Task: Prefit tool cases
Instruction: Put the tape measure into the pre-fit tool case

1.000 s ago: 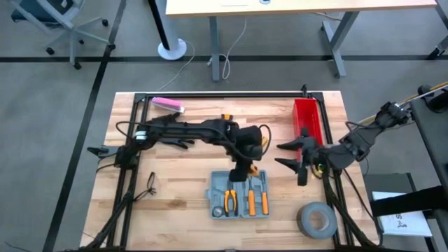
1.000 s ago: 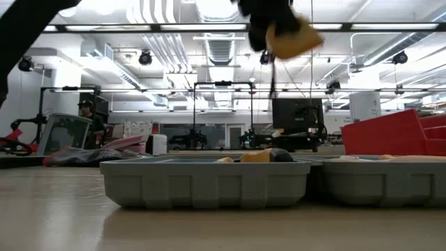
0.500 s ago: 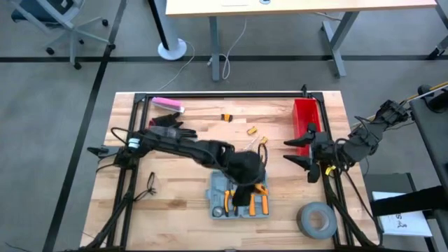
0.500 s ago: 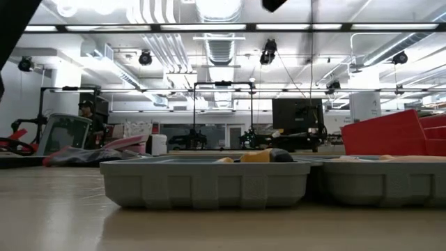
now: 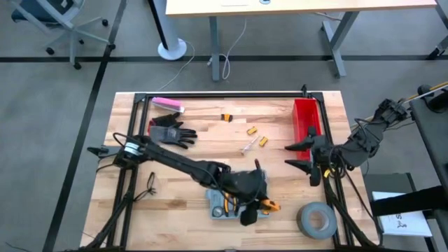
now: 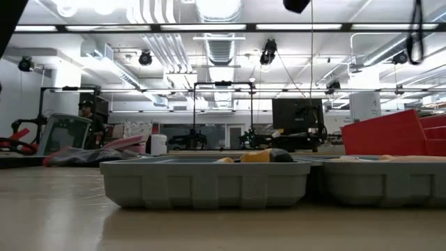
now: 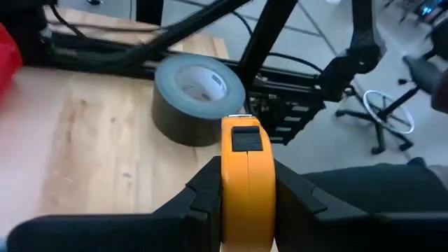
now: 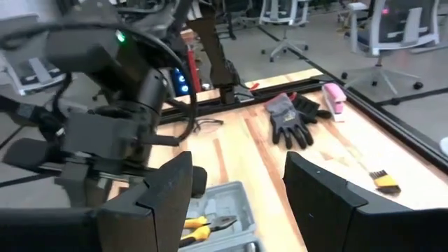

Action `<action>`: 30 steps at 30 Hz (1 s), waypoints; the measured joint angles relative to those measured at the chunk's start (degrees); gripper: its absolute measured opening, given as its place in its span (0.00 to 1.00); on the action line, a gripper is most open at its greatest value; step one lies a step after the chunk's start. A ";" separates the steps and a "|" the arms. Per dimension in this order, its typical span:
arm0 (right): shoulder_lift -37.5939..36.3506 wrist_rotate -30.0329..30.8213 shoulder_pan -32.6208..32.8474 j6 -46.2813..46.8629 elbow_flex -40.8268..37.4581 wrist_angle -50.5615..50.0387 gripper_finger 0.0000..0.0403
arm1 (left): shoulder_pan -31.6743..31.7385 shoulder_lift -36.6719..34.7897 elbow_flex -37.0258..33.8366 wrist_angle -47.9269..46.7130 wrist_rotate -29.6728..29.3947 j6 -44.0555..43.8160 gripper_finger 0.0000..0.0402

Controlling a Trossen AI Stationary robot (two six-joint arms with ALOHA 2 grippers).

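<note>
We see the left gripper [image 7: 246, 203] clamped on an orange tape measure [image 7: 246, 178], one dark finger pressed to each flat side, the black clip face turned up between them. Just ahead of those jaws sits the grey tape roll [image 7: 198, 98] on the wooden table [image 7: 84, 147], apart from the tape measure. From overhead the left gripper [image 5: 260, 203] hangs over the right end of the tool case [image 5: 225, 203], which lies open right under it near the table's front edge, a bit of orange tool showing in its slots. In the level view the grey case [image 6: 203, 181] sits flat on the boards.

Over to the right gripper [image 5: 306, 155]: its jaws stand wide apart with nothing between them. It hovers beside the red bin [image 5: 305, 119], well clear of the case. Past its fingers [image 8: 162, 189] we spot the case [image 8: 218, 210], then black gloves [image 8: 292, 117] and a pink object [image 8: 333, 98] farther out.
</note>
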 joint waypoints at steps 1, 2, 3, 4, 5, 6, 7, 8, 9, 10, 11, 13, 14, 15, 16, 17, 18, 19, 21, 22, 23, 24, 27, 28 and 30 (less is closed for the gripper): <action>0.00 0.00 0.31 0.06 0.00 -0.02 0.50 | -0.24 -0.29 -1.65 2.19 -0.05 -0.82 0.19; 0.00 0.00 0.60 0.17 0.00 -0.01 0.50 | -0.40 -0.63 -3.27 4.12 -0.38 -1.55 0.19; 0.00 0.02 0.88 0.29 0.00 -0.01 0.50 | -0.59 -1.22 -5.04 5.58 -1.30 -2.21 0.19; 0.00 0.01 1.08 0.56 0.00 -0.01 0.50 | -0.67 -1.79 -6.87 7.21 -2.22 -2.73 0.19; 0.00 0.01 1.28 0.81 0.00 -0.01 0.50 | -0.76 -2.58 -8.72 9.04 -3.32 -3.02 0.19; 0.00 0.01 1.51 1.15 0.00 -0.03 0.50 | -0.80 -3.40 -10.75 10.88 -4.87 -3.51 0.19; 0.00 0.01 1.64 1.38 0.00 -0.04 0.50 | -0.88 -4.36 -12.75 12.40 -6.41 -4.16 0.19; 0.00 0.00 1.81 1.63 0.00 -0.03 0.50 | -0.95 -5.35 -14.98 14.62 -7.95 -4.76 0.19; 0.00 0.00 1.96 1.72 0.00 -0.14 0.50 | -1.03 -6.30 -17.23 16.55 -9.56 -5.67 0.19; 0.00 0.01 2.11 1.74 0.00 -0.20 0.50 | -1.07 -7.26 -19.77 18.85 -10.82 -6.80 0.19; 0.00 0.01 2.28 1.75 0.00 -0.23 0.50 | -1.17 -8.08 -22.27 21.09 -12.06 -8.09 0.19; 0.00 0.01 2.39 1.79 0.00 -0.51 0.50 | -1.42 -9.43 -27.13 25.61 -14.02 -10.87 0.19; 0.00 0.01 2.39 1.77 0.00 -0.53 0.50 | -1.57 -10.08 -29.50 27.43 -15.11 -12.36 0.19; 0.00 0.01 2.39 1.73 0.00 -0.71 0.50 | -1.74 -10.77 -31.70 29.25 -16.33 -13.72 0.19; 0.00 0.01 2.39 1.73 0.00 -0.91 0.50 | -1.85 -11.48 -33.75 30.79 -17.73 -15.07 0.19; 0.00 0.02 2.39 1.73 0.00 -0.99 0.50 | -2.01 -12.09 -35.54 32.04 -19.16 -16.26 0.19; 0.00 0.01 2.39 1.70 0.00 -1.09 0.50 | -2.12 -12.74 -37.15 32.60 -20.17 -17.49 0.19; 0.00 0.01 2.39 1.70 0.00 -1.13 0.50 | -2.24 -13.16 -38.56 32.61 -21.15 -18.66 0.19; 0.03 0.03 2.39 1.69 0.00 -1.12 0.50 | -2.36 -13.42 -40.77 32.72 -22.56 -20.81 0.19; 0.10 0.05 2.39 1.66 0.00 -1.14 0.50 | -2.38 -13.42 -41.56 32.62 -22.96 -21.50 0.19; 0.13 0.05 2.39 1.64 0.00 -1.14 0.50 | -2.38 -13.42 -42.19 32.62 -23.39 -22.04 0.19; 0.13 0.06 2.39 1.62 0.00 -1.18 0.50 | -2.37 -13.45 -42.77 32.67 -23.55 -22.70 0.19; 0.13 0.06 2.39 1.62 0.00 -1.25 0.50 | -2.48 -13.58 -44.56 33.09 -23.83 -24.85 0.19; 0.13 0.06 2.39 1.62 0.00 -1.31 0.50 | -2.59 -13.58 -45.12 32.84 -23.99 -25.28 0.19; 0.15 0.06 2.39 1.62 0.00 -1.57 0.50 | -2.90 -13.58 -45.98 32.66 -24.00 -26.06 0.19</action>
